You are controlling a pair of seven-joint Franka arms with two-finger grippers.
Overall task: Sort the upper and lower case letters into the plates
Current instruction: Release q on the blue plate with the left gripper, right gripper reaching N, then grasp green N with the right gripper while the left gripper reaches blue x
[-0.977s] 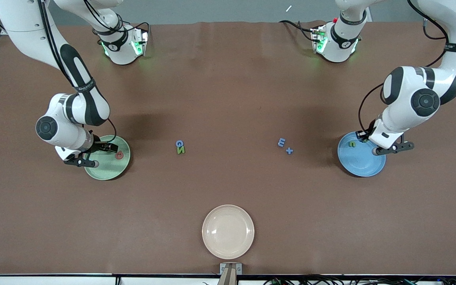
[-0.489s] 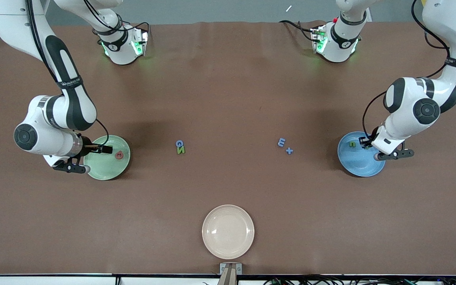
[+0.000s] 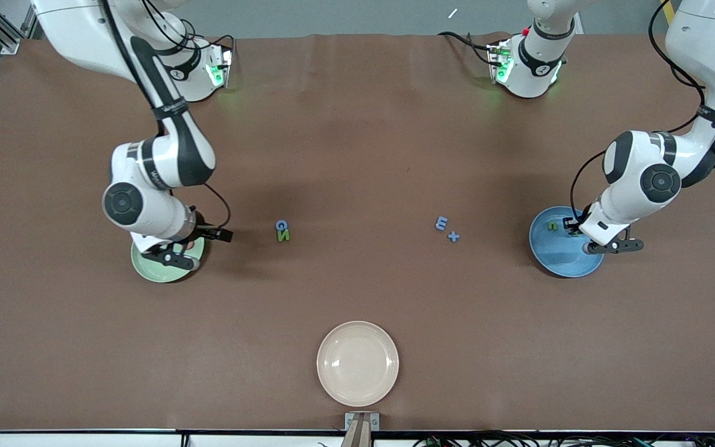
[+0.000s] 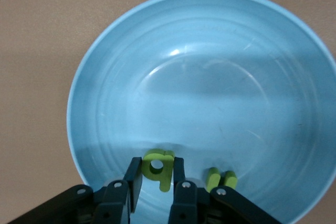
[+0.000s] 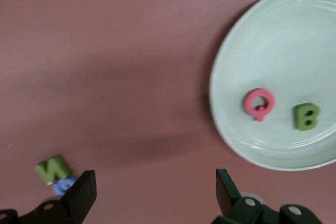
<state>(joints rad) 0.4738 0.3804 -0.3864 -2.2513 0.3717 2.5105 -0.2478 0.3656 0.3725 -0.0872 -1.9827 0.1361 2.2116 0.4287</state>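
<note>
Starting with the table [image 3: 357,155], you have three plates on it: the mint green plate [image 3: 152,268] toward the right arm's end, the blue plate [image 3: 556,251] toward the left arm's end, and a cream-white plate [image 3: 357,363] nearest the front camera, with nothing in it.

Your right gripper [image 3: 208,239] hangs over the mint plate's rim on the side toward the middle of the table, jaws spread wide and holding nothing. Your left gripper [image 4: 156,182] is low over the blue plate, jaws pinched narrow on a lime lower-case q [image 4: 157,167].

By my reading you are partway through. The mint plate already holds a pink Q [image 5: 259,103] and a green B [image 5: 306,116], both capitals. The blue plate holds a second lime letter [image 4: 220,179], which I cannot read, just beside the q; the q itself is not yet released.

Four pieces are left on the bare table between the two plates: a blue G [image 3: 280,225] touching a green N [image 3: 283,236], nearer the mint plate, and a blue E [image 3: 441,223] just beside a blue t-shaped piece [image 3: 454,236], nearer the blue plate.
</note>
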